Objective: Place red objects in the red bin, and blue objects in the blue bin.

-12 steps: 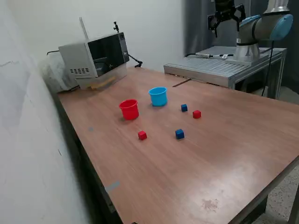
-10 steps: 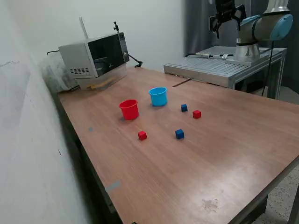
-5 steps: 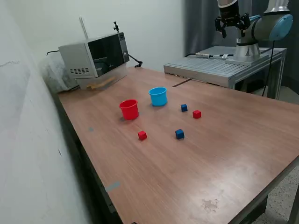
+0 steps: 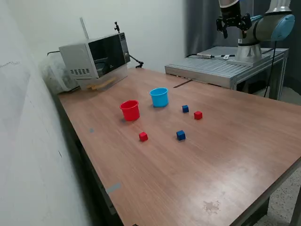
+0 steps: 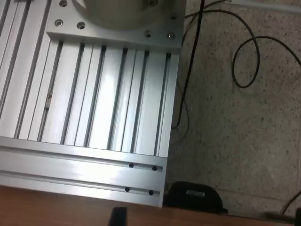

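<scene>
On the wooden table [image 4: 225, 155] stand the red bin [image 4: 130, 110] and, behind it, the light blue bin [image 4: 159, 97]. One red cube [image 4: 143, 136] lies in front of the red bin, and another red cube [image 4: 198, 115] lies toward the exterior view's right. A dark blue cube [image 4: 185, 108] sits beside that second red cube, and a second blue cube [image 4: 181, 135] lies nearer the front. My gripper [image 4: 233, 31] hangs high above the aluminium platform, far behind the cubes, open and holding nothing. The wrist view shows two dark fingertips, the platform [image 5: 89, 117] and the floor; cubes and bins are out of that view.
A microwave [image 4: 96, 59] stands at the table's back corner by the wall. The slotted aluminium platform [image 4: 221, 68] carries the arm's base [image 4: 249, 49] behind the table. Black cables [image 5: 244, 61] lie on the speckled floor beside it. A white wall borders the exterior view's left.
The gripper has swung toward the exterior view's right and turned, staying high over the platform. Cubes and bins have not moved.
</scene>
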